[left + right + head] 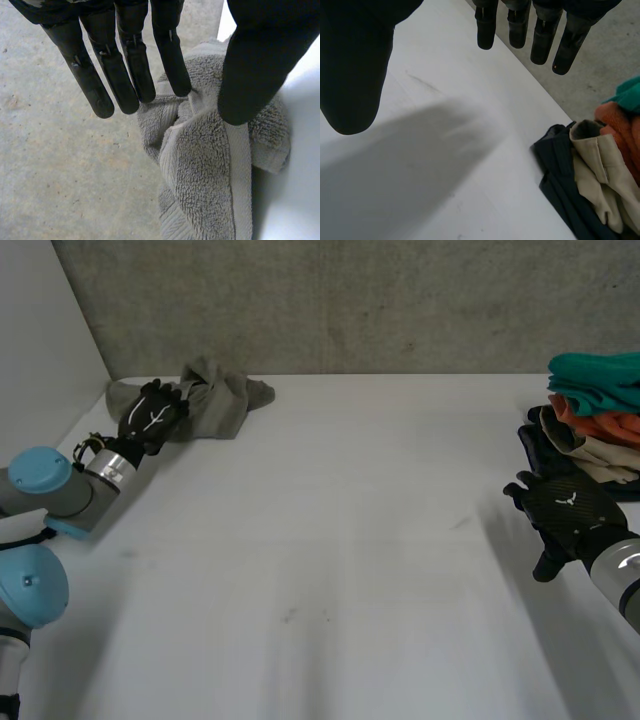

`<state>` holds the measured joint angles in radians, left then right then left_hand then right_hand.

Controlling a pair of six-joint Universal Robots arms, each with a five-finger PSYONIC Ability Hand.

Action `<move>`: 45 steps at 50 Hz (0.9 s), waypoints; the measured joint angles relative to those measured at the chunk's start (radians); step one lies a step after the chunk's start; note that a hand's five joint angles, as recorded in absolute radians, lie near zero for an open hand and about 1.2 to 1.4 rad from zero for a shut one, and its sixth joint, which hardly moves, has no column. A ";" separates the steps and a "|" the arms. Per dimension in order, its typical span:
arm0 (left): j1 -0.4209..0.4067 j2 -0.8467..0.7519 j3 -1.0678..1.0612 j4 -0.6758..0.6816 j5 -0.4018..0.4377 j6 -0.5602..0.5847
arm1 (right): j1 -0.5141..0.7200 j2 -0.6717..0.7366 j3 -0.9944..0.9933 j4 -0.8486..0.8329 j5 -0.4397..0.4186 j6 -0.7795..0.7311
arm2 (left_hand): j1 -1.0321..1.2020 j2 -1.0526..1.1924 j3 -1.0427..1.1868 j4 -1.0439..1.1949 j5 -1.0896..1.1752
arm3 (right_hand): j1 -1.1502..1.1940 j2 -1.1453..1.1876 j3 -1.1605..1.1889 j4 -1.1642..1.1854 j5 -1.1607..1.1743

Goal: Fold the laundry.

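White table: smooth flat top.
Right hand: black, fingers straight and apart, holding nothing, just beside the pile.
Pile of clothes: teal, orange, beige and dark fabrics at the table's right edge.
Left hand: black, fingers straight and spread over the towel.
Grey terry towel: crumpled in the far left corner.

The towel at the left hand's fingertips is grey looped terry, rough and matt, with a flatter woven band along its hem. That hand's fingers are smooth black plastic with a dull sheen. The table is smooth, matt white, faintly scuffed. Beside the right hand, the beige garment is smooth woven cloth, and the orange cloth looks fuzzy.
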<state>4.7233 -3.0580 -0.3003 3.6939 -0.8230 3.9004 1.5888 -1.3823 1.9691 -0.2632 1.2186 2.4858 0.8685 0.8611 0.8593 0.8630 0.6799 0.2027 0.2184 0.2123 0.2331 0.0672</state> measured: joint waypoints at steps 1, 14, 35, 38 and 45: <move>0.000 -0.001 0.002 0.000 0.005 0.000 | -0.007 -0.003 0.004 0.000 -0.004 -0.004 | 0.021 0.024 0.021 0.021 0.022 | 0.000 0.000 0.000 0.000 0.000; 0.010 -0.018 0.030 0.001 0.044 -0.001 | -0.054 -0.040 0.036 0.021 -0.019 -0.035 | 0.269 0.325 0.322 0.327 0.312 | 0.000 0.000 0.000 0.000 0.000; 0.021 -0.025 0.015 0.080 0.054 -0.001 | -0.124 -0.086 0.083 0.042 -0.059 -0.034 | -0.269 -0.252 -0.242 -0.252 -0.247 | 0.000 0.000 0.000 0.000 0.000; 0.021 -0.023 0.005 0.092 0.053 -0.001 | -0.129 -0.090 0.085 0.044 -0.059 -0.034 | -0.290 -0.278 -0.274 -0.284 -0.282 | 0.000 0.000 0.000 0.000 0.000; 0.021 -0.016 -0.012 0.099 0.057 -0.001 | -0.132 -0.093 0.088 0.044 -0.060 -0.035 | 0.076 0.052 0.051 0.050 0.052 | 0.000 0.000 0.000 0.000 0.000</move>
<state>4.7447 -3.0737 -0.3127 3.7926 -0.7658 3.8994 1.4567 -1.4748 2.0572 -0.2192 1.1585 2.4513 0.9445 0.9131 0.9102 0.9128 0.7322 0.2027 0.2184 0.2123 0.2331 0.0672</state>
